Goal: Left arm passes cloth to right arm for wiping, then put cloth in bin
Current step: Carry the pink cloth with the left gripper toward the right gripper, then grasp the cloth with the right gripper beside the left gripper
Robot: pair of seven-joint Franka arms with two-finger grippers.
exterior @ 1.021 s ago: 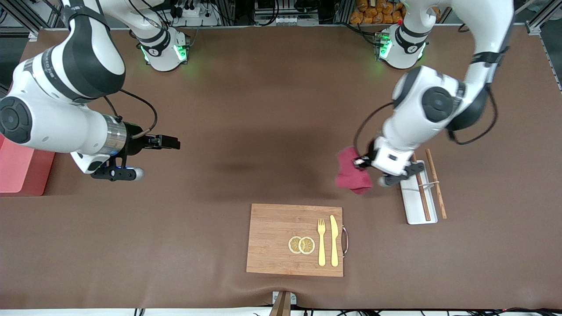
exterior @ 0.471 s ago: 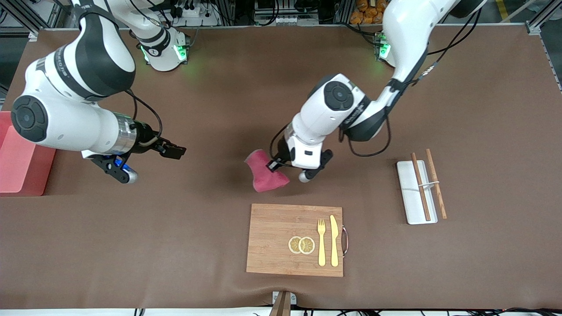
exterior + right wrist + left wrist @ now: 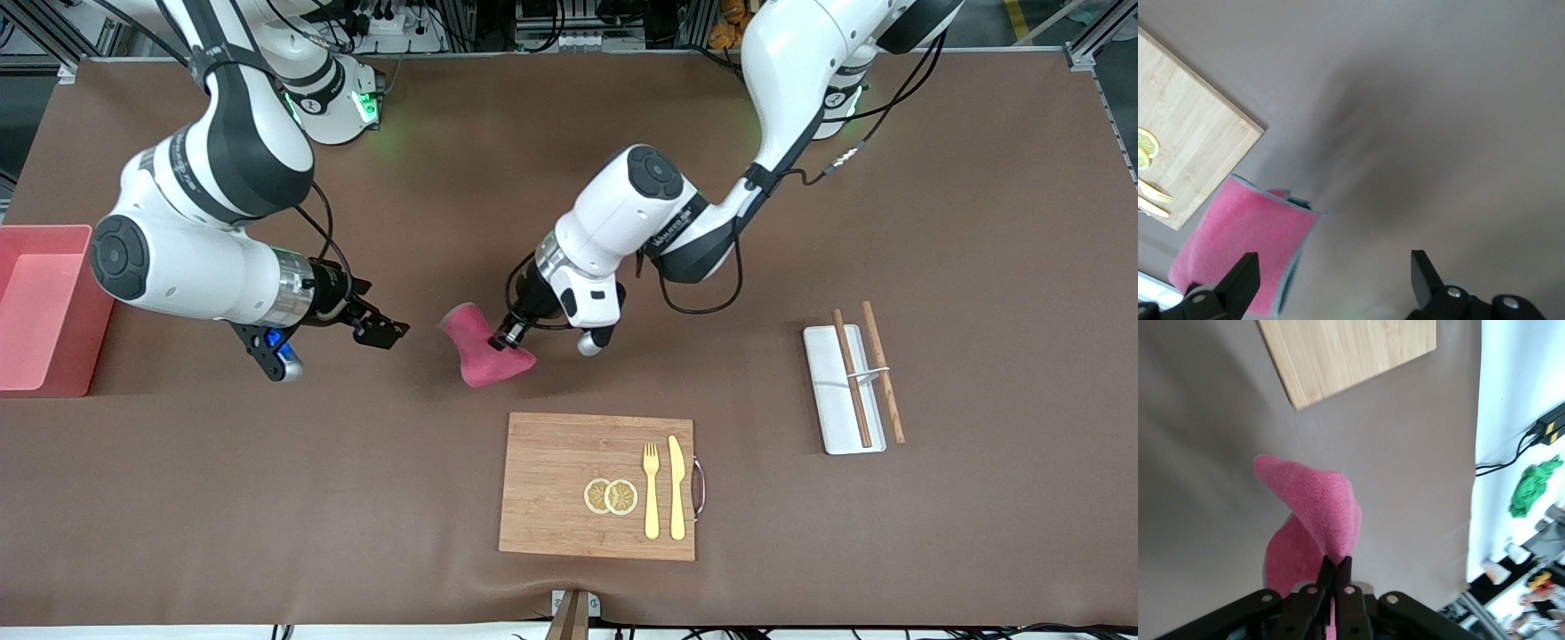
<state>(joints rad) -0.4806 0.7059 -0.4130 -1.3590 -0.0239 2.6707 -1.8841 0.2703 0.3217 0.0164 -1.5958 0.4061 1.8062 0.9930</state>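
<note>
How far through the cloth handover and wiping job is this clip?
Done: left gripper is shut on the cloth, held over mid-table. In hand: right gripper is open beside the cloth, not touching it. Left: handover, wiping, dropping it in the bin.

Cloth [image 3: 1315,513] in left pincer [image 3: 1335,570]

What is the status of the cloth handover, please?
Left claw shut on cloth, over table. Right claw open, apart from cloth. Bin waiting. Nothing between them.
</note>
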